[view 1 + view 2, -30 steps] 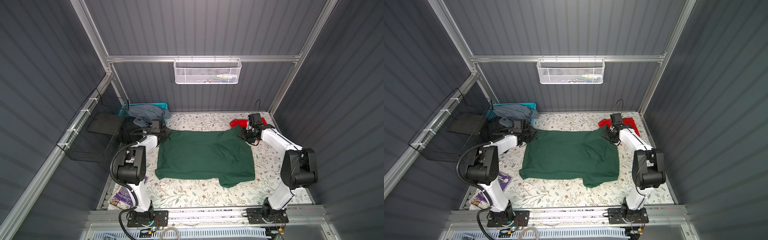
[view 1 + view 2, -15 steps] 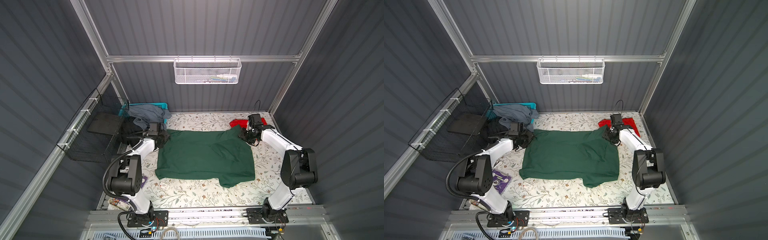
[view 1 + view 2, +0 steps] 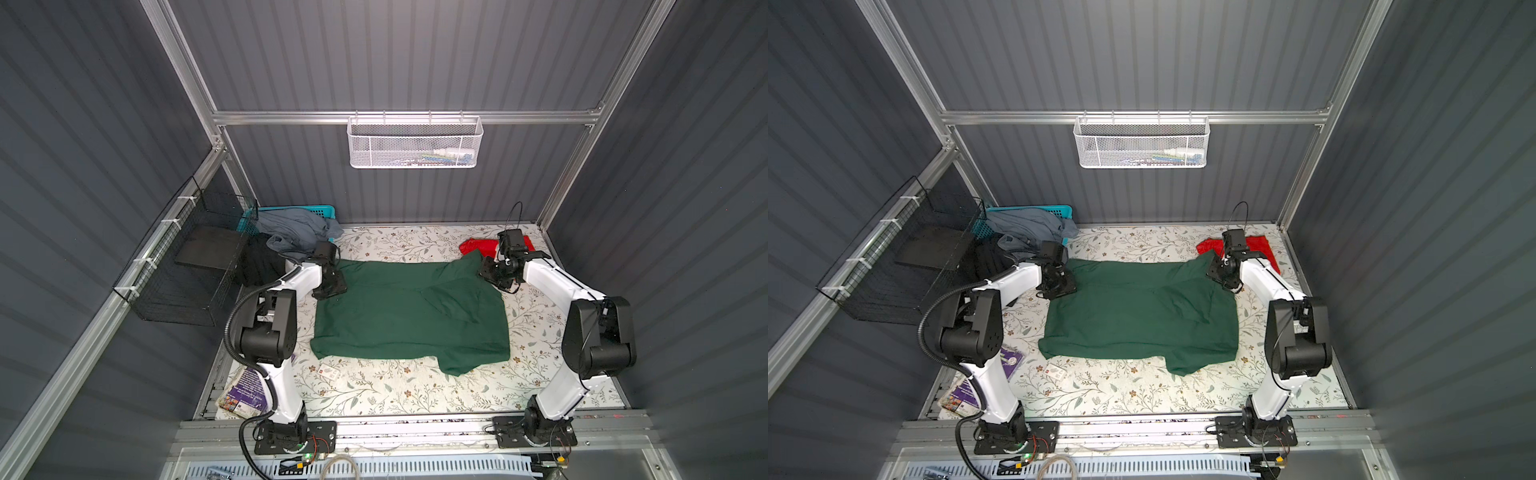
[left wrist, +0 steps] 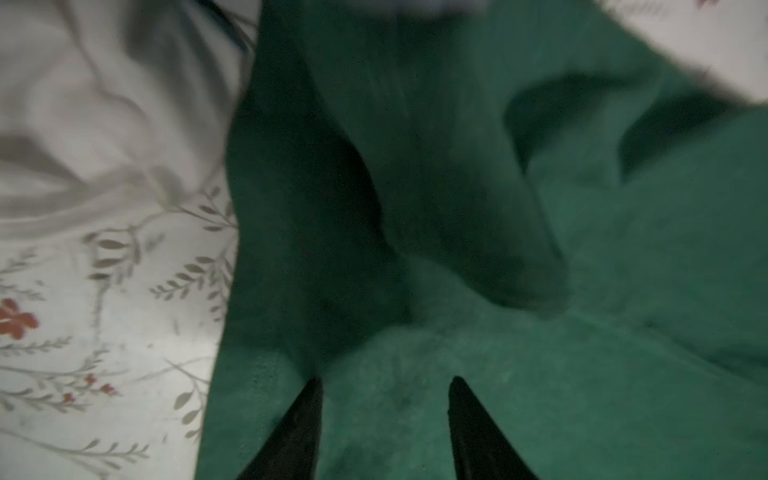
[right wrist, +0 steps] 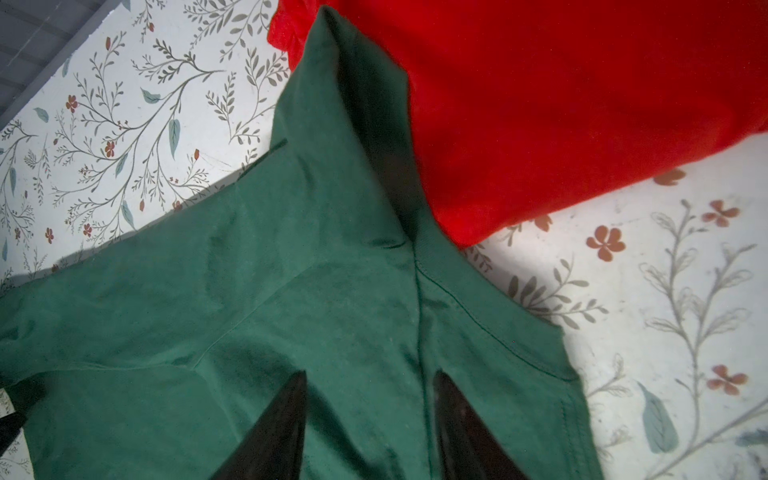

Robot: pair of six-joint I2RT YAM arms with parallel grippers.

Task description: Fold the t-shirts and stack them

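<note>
Near edge: bare strip of the floral table (image 3: 374,395), with a small card (image 3: 330,371) lying on it. Nothing folded or stacked there.

Middle: green t-shirt (image 3: 411,316) spread out mostly flat, one layer. A sleeve pokes out at its near-right corner, and there's a diagonal crease with a lapped-over patch on the right half. My read: spreading and smoothing stage, first fold not yet made.

Far-left corner of the shirt: left gripper (image 4: 386,380), tips down on the cloth beside the shirt's edge, jaws apart, nothing clamped as far as I can see. View is blurred.

Far-right corner: right gripper (image 5: 370,372) over the shoulder seam, jaws also apart, cloth lying slack between the tips. Beyond it a ridge of green stands up and leans on the red t-shirt (image 5: 561,104).

Far right: red one is compact and smooth, touching the green. Possibly folded already, can't confirm.

Far left: blue basket (image 3: 291,210) holds a grey garment (image 3: 291,226), with a black garment (image 3: 259,262) beside it.

Left to do: fold the green, stack it with the red, then likely the basket items.
</note>
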